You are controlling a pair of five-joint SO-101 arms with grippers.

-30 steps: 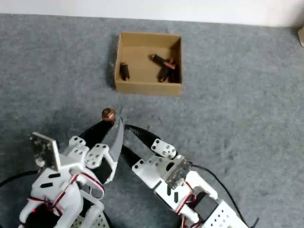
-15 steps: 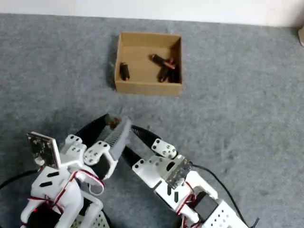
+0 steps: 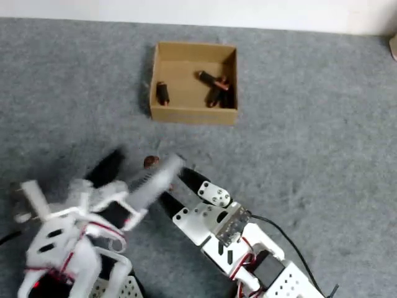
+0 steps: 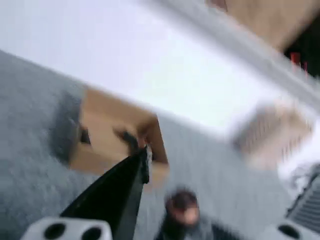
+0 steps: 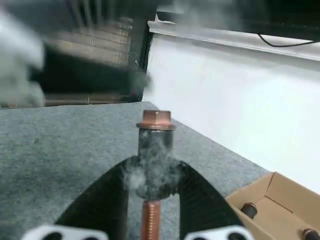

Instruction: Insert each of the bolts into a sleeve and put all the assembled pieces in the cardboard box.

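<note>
My right gripper (image 5: 155,172) is shut on a dark sleeve (image 5: 155,157) held upright, with a copper bolt (image 5: 156,119) through it; the bolt's head sits on top and its shaft sticks out below. In the high view that bolt head (image 3: 151,162) shows in front of the cardboard box (image 3: 194,115). My left gripper (image 3: 144,162) is open, blurred, with its fingers on either side of the bolt head (image 4: 182,205). Its black finger (image 4: 120,187) stands beside the bolt. The box holds three assembled pieces, one (image 3: 162,93) at the left and two (image 3: 214,87) at the right.
Grey carpet (image 3: 310,124) covers the table, with free room right of the box and between the box and the arms. A white wall (image 5: 240,100) runs behind. The box lies well beyond my right gripper.
The left gripper brought the bolt down toward the right gripper's sleeve, opened off it, and the left arm is swinging away to the left. The right arm has stayed put.
</note>
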